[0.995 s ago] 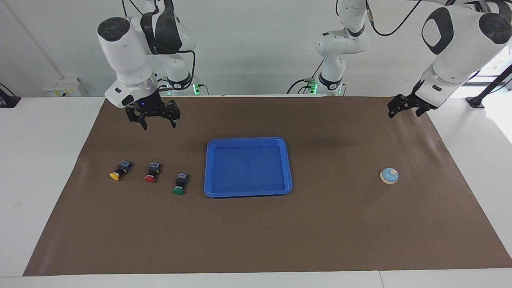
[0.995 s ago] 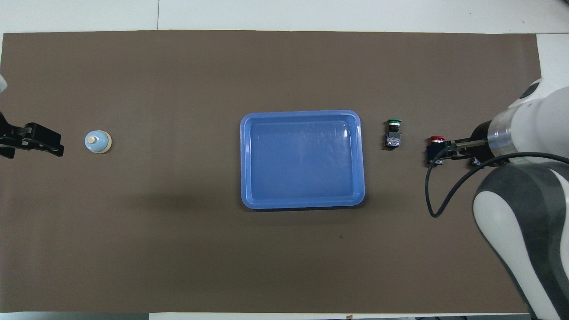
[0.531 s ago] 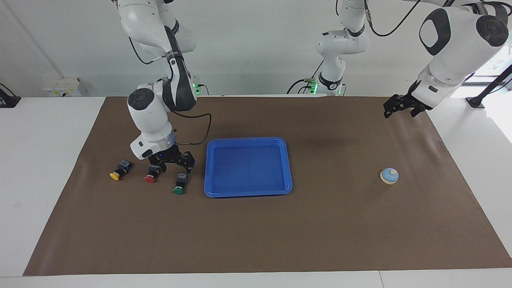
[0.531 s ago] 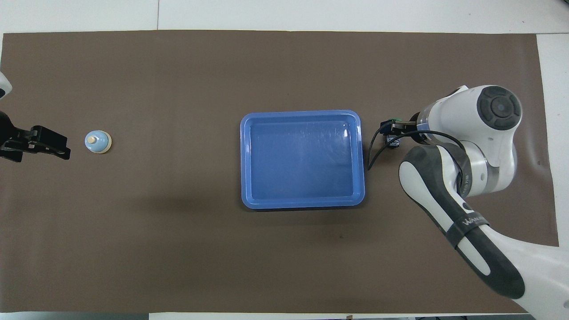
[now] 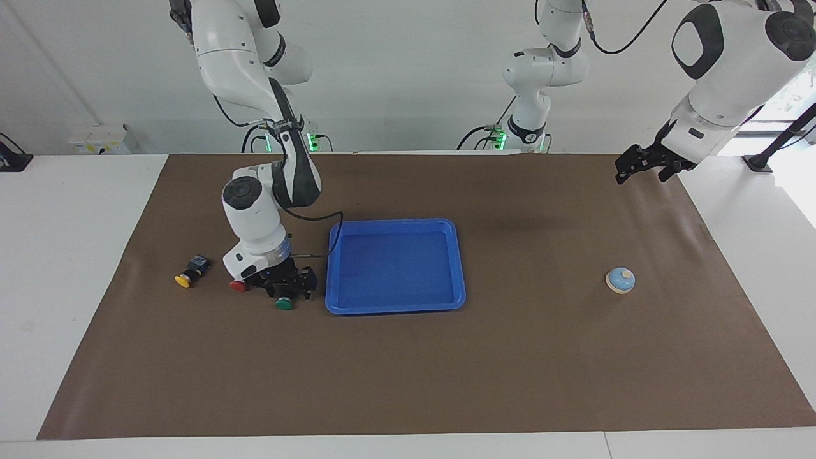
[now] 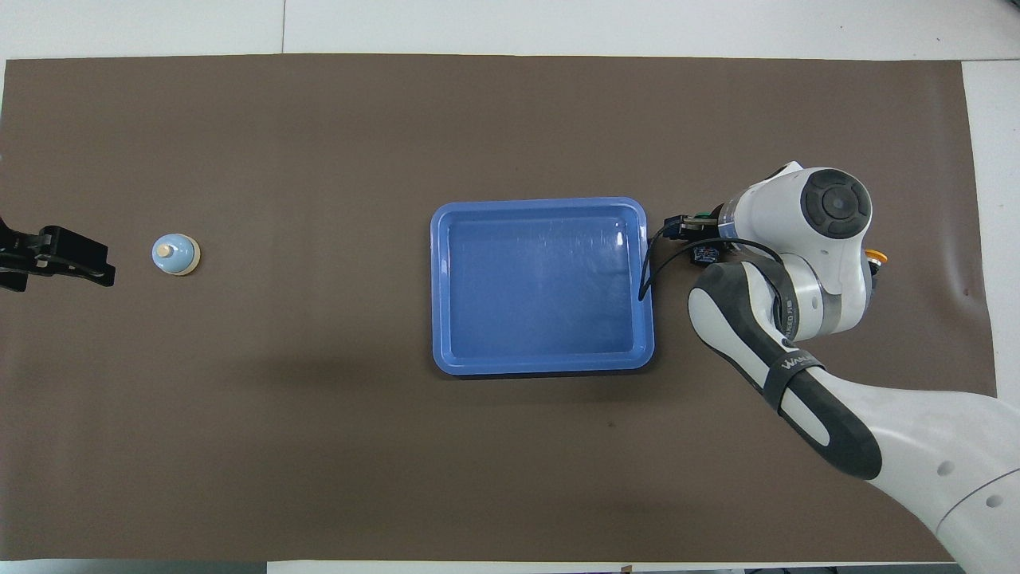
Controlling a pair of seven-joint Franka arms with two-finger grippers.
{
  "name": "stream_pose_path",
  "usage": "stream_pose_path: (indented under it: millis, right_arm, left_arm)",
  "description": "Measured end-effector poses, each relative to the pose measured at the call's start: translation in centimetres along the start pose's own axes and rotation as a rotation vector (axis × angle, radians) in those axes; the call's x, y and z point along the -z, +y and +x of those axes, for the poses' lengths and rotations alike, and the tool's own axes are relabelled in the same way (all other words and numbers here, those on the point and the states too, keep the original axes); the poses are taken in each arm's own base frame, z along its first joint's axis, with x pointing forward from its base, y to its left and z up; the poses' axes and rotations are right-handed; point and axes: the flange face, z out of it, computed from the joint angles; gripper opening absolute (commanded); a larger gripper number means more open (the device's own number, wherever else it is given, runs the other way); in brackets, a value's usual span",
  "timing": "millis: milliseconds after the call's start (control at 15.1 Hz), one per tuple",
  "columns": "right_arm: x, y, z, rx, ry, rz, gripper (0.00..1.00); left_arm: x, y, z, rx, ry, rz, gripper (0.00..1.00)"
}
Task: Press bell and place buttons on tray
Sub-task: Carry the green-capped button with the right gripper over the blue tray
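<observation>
Left hand [image 5: 642, 167]: it is held in the air over the tabletop's [image 5: 408, 382] brown mat, well off to the side of the tray, toward the left arm's end; its fingers are spread apart and nothing is held. This arm is judged to be waiting.
Tray [image 5: 456, 255]: it is seen empty, mid-tabletop; no button is placed on it yet.
Yellow button [image 5: 190, 272]: it is left lying on the mat, well apart from the tray, toward the right arm's end.
Red button [image 5: 239, 286]: its cap is seen between the yellow button and the tray, partly hidden by the right arm.
Right hand [image 5: 287, 287]: it is lowered onto the green button [image 5: 284, 304], just beside the tray; whether the fingers are clamped on it cannot be told.
Bell [image 5: 620, 280]: it is set well apart from the tray, toward the left arm's end; nothing touches it.
Progress: the first pick is judged under way; three placements are left, and no press of the bell is shown.
</observation>
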Motion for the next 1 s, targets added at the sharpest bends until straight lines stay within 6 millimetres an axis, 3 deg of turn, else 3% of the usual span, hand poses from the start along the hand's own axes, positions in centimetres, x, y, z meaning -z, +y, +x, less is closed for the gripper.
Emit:
stream_pose_path:
  millis: [133,199,531,663,796,995]
  right_arm:
    - [0.0,0.0,0.0,-0.003,-0.003,-0.001,0.11]
    - [-0.1,0.0,-0.1,-0.002,-0.011,-0.004,0.0]
    - [0.3,0.0,-0.2,0.001,-0.057,-0.021,0.0]
    - [1.7,-1.0,0.4,0.013,-0.094,-0.028,0.0]
    - [5.0,-3.8,1.6,0.04,-0.119,-0.03,0.0]
    - [9.1,-10.8,1.3,0.024,-0.115,-0.028,0.0]
  left_arm:
    - [0.0,0.1,0.0,-0.001,0.001,0.0,1.0]
    - [0.1,0.1,0.0,-0.002,0.002,0.0,1.0]
    - [0.3,0.3,-0.2,-0.006,0.006,0.001,1.0]
    - [0.3,0.6,-0.2,-0.01,0.006,0.001,1.0]
    - [0.3,0.6,-0.2,-0.011,0.006,0.002,1.0]
    - [0.3,0.8,-0.2,-0.014,0.006,0.002,1.0]
